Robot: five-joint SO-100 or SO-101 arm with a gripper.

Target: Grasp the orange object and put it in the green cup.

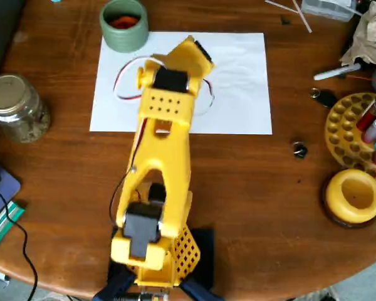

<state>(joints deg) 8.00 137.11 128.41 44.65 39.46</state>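
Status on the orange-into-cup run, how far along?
Looks done: the orange object lies inside the green cup at the sheet's top left corner in the overhead view. In hand: nothing visible; the gripper sits over the white paper, apart from the cup, jaw state unclear from above. Left: likely only parking the arm.
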